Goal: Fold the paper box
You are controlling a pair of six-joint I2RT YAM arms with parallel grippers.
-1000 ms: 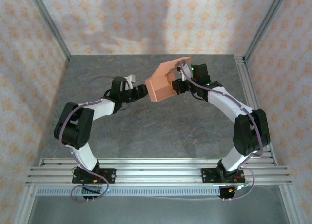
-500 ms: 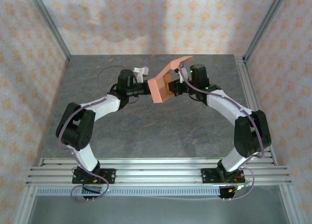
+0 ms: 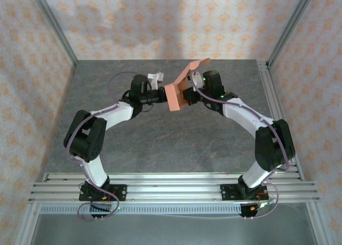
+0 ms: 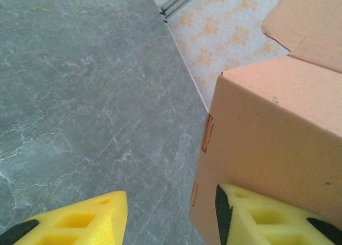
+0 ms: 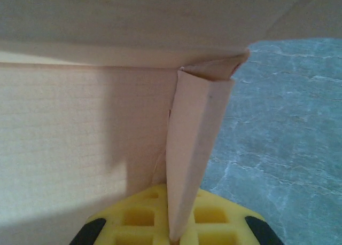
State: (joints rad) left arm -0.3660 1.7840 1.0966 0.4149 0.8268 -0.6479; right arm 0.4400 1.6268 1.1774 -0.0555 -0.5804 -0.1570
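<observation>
The right gripper (image 5: 172,230) was pinched tight on a folded flap of the paper box (image 3: 175,93), which hung above the table (image 3: 160,143) between both arms. The left gripper (image 4: 171,197) stood spread, one finger (image 4: 267,218) against the box's near wall, and the lid flap was raised beyond.

The salmon-orange thin cardboard box (image 3: 174,95) is pretty much squared up, tilted and hanging in the air over the back-middle of the grey table (image 3: 160,138). Its lid flap (image 3: 193,69) is still open, poking up toward the back right.
</observation>
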